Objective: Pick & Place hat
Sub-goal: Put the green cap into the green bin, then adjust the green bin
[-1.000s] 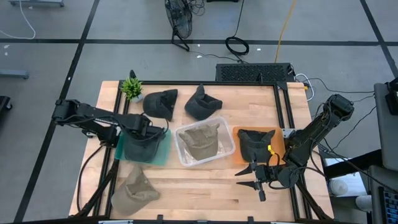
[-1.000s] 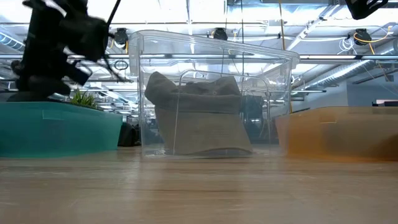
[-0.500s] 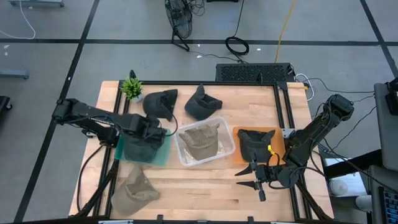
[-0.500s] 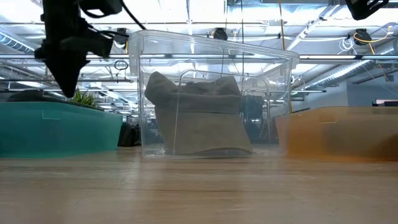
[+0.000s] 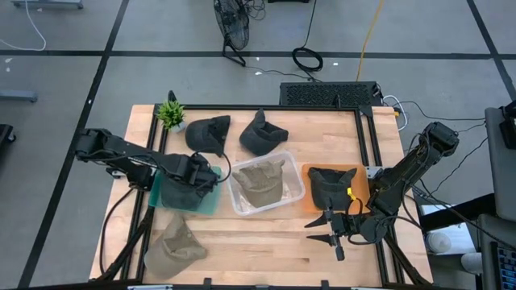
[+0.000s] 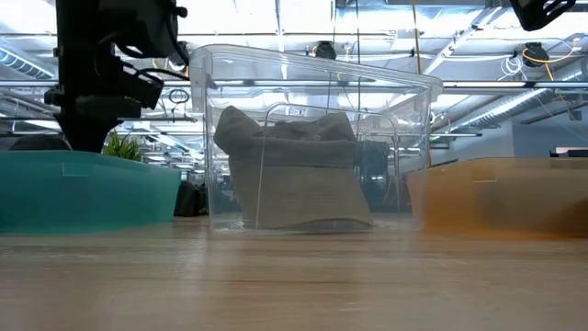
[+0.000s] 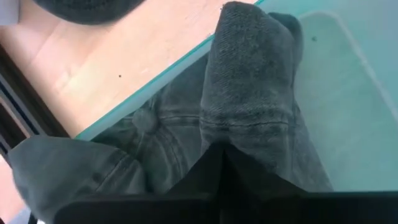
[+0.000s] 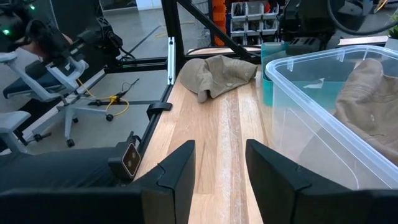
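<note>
1. The left gripper (image 5: 196,173) is down in the teal tray (image 5: 213,198), its fingers pinched together just over the dark grey hat (image 7: 249,106) that lies under it in that tray.
2. In the left wrist view a fold stands up beyond the closed fingertips, with the rest of the hat spread on the tray floor around them.
3. Just beside the left gripper, toward the table's middle, stands the clear bin (image 5: 235,201) with a tan hat (image 5: 260,182) inside.
4. Beyond the left gripper, near the far edge, lie two dark hats (image 5: 208,133) next to a small green plant (image 5: 171,113).
5. On the near side of the left gripper, a second tan hat (image 5: 172,248) lies on the bare wood.
6. The right gripper (image 5: 332,229) waits raised near the front edge with its fingers spread apart, holding nothing; the orange tray (image 5: 359,193) with a dark hat (image 5: 329,185) is just behind it.
</note>
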You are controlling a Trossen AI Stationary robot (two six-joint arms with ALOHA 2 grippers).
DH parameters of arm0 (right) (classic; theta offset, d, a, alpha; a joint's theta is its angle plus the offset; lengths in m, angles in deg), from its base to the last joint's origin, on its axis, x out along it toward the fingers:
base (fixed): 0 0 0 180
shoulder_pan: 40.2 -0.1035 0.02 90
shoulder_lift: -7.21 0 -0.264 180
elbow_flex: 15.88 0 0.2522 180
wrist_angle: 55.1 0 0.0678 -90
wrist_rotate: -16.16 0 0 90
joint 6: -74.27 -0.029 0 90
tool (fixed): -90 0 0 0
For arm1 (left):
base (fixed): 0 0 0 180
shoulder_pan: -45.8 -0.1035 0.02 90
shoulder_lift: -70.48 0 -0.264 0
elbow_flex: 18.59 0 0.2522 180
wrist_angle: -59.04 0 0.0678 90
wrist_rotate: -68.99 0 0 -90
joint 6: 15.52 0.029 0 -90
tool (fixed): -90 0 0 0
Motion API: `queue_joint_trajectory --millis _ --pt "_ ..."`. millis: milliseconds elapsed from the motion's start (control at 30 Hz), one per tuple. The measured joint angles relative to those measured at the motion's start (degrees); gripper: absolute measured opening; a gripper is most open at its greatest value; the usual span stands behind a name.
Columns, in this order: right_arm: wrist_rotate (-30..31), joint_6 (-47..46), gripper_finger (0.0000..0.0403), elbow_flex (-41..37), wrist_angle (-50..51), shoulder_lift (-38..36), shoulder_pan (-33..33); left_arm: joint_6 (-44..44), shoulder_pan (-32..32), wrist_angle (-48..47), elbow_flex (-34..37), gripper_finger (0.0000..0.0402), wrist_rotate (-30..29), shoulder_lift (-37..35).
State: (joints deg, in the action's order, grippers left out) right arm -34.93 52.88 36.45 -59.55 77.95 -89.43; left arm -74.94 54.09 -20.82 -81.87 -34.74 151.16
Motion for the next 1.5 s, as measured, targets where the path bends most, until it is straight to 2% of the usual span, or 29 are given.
queue_joint_trajectory --millis 367,500,667,733,800,900,967,1067,1267,1500 --pt "0.0 -0.02 0.013 0.0 0.55 0.0 0.0 2.77 -0.06 2.58 3.87 0.003 0.11 -0.06" --pt "0.0 0.0 0.013 0.0 0.54 0.0 0.0 4.34 -0.06 -2.5 0.88 0.003 -0.22 -0.82" --pt "0.0 0.0 0.013 0.0 0.54 0.0 0.0 2.33 -0.02 -10.87 -6.27 0.0031 -3.3 -2.71" --pt "0.02 0.0 0.013 0.0 0.54 0.0 0.0 0.48 1.0 -8.76 -8.49 0.0031 -4.76 -3.7" --pt "0.0 -0.02 0.013 0.0 0.54 0.0 0.0 0.0 3.3 -1.77 -9.2 0.003 -6.02 -4.2" --pt "0.0 -0.26 0.013 0.0 0.54 0.0 0.0 3.99 7.41 10.59 -8.2 0.0031 -6.63 -3.77" --pt "0.0 -0.29 0.013 0.0 0.52 0.0 0.0 6.2 8.94 15.15 -7.38 0.0031 -6.47 -1.9" --pt "0.0 -0.66 0.013 0.0 0.5 0.0 0.0 6.49 9.45 14.81 -6.93 0.0031 -6.21 0.9" --pt "0.01 -0.39 0.013 0.0 -0.42 0.0 0.0 10.83 9.49 15.42 -7.01 0.0031 -13.59 5.28" --pt "0.0 -0.42 0.013 0.0 -0.36 0.0 0.0 11.84 7.97 16.56 -7.01 0.0031 -14.79 9.51"
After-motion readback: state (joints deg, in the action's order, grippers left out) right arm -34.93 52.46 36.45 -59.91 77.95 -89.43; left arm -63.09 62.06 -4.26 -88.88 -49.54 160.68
